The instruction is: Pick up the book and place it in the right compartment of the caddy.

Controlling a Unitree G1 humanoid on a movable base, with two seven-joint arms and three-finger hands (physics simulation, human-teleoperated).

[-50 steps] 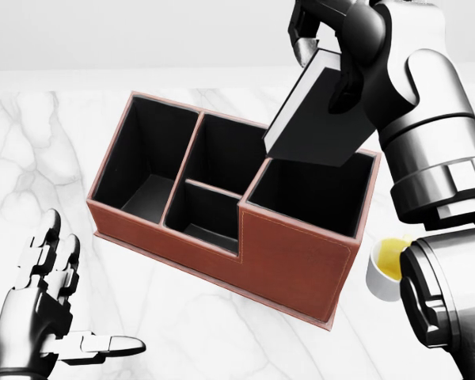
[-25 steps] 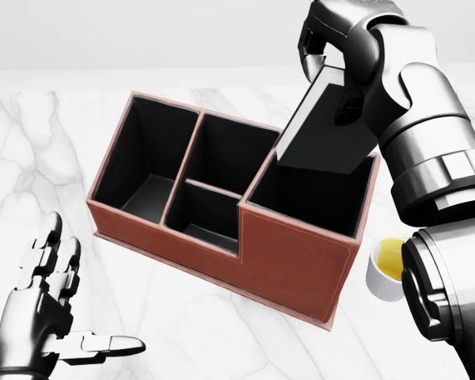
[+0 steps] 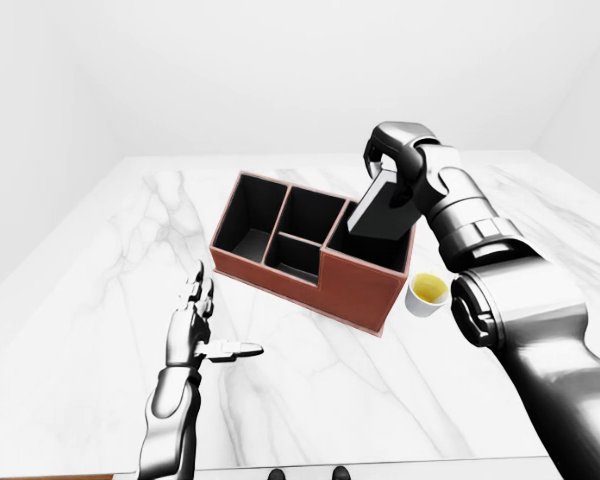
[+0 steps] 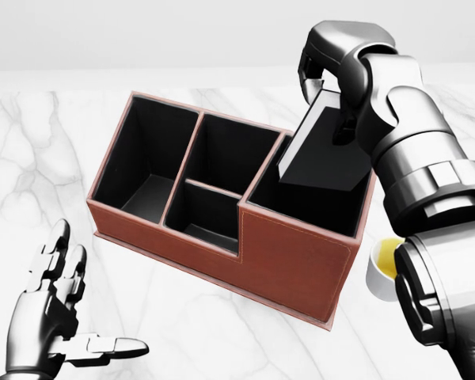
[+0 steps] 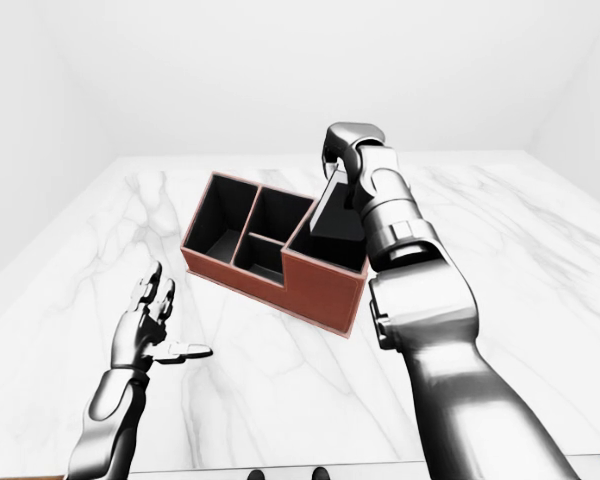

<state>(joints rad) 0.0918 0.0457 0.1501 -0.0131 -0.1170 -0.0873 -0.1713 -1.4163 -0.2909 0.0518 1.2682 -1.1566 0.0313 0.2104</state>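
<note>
Fingers (image 4: 344, 119) of the right hand (image 4: 336, 87) are clamped on the book (image 4: 324, 150) in the head view, tilted, its low edge dipping into the caddy (image 4: 293, 261) right compartment. Left-eye view: that slant could catch the divider and jam. Right-eye view: left hand (image 5: 145, 325) is splayed, holding nothing, so a nudged caddy might slide toward the cup (image 3: 426, 292).

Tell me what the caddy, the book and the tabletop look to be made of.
Caddy: reddish-brown leather or leatherette, going by the stitched seam along its edges; matte black lining.
Book, held in the right robot hand: plain matte black cover, pale page edge; the material is unclear.
Tabletop: white marble look, grey veining, slight sheen.
</note>
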